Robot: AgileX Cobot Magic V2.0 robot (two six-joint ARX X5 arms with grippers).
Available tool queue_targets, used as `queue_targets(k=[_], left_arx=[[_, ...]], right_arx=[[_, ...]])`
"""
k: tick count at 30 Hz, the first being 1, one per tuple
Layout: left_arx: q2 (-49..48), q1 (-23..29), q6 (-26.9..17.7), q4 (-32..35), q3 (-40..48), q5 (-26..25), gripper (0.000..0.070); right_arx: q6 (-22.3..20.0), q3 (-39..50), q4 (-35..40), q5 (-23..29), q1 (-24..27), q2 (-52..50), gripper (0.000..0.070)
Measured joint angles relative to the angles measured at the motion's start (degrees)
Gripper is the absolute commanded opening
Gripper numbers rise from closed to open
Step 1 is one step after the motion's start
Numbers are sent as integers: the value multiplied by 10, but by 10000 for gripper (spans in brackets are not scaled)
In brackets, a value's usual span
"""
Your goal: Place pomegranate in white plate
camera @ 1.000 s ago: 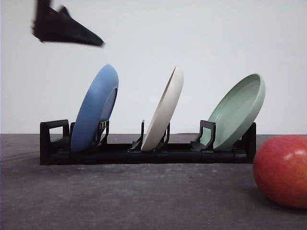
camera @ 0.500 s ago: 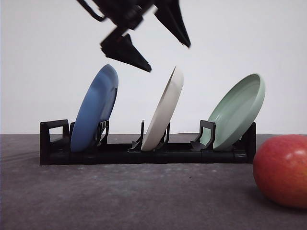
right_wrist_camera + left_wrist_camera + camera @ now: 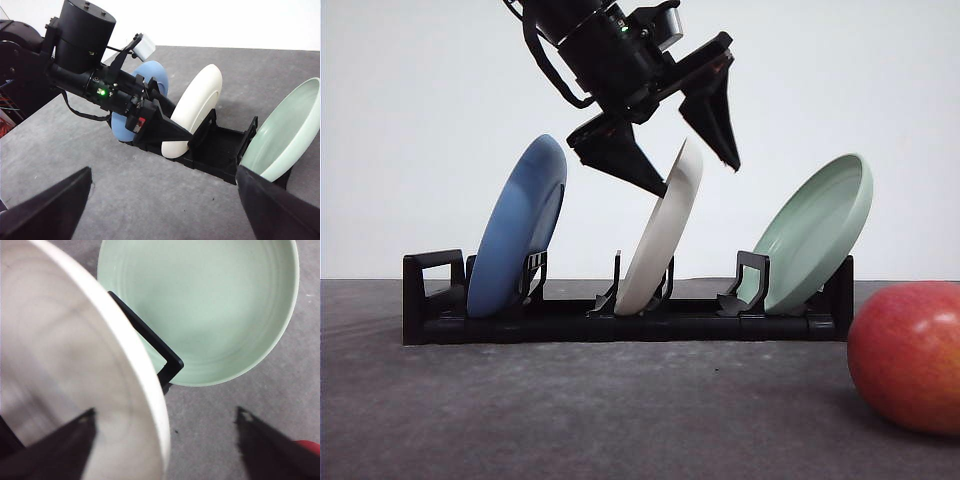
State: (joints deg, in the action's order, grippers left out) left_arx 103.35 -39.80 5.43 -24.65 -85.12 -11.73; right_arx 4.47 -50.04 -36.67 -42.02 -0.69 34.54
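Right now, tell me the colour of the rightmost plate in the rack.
Pale green plate, clearest in the left wrist view.

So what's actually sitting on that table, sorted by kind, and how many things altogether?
Plates: 3, namely blue plate, white plate, green plate
Plate rack: 1
Pomegranate: 1
Total: 5

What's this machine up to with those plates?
The robot's left gripper is open, its fingers straddling the top rim of the white plate, which stands tilted in a black rack between a blue plate and a green plate. The pomegranate sits on the table off to the right, untouched. The right gripper is open too.
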Motion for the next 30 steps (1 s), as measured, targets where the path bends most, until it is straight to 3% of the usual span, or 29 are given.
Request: queue_targets(k=[2, 7, 23, 30], left_arx=[[0, -1, 0, 0, 0, 0, 181], [1, -2, 0, 0, 0, 0, 6], [1, -7, 9, -22, -8, 7, 0], [-62, -33, 14, -27, -8, 18, 0]], right_arx=[[0, 0, 0, 0, 0, 0, 588], [0, 0, 0, 0, 0, 0, 588], [0, 0, -4, 0, 0, 0, 588], [0, 0, -5, 0, 0, 0, 588]])
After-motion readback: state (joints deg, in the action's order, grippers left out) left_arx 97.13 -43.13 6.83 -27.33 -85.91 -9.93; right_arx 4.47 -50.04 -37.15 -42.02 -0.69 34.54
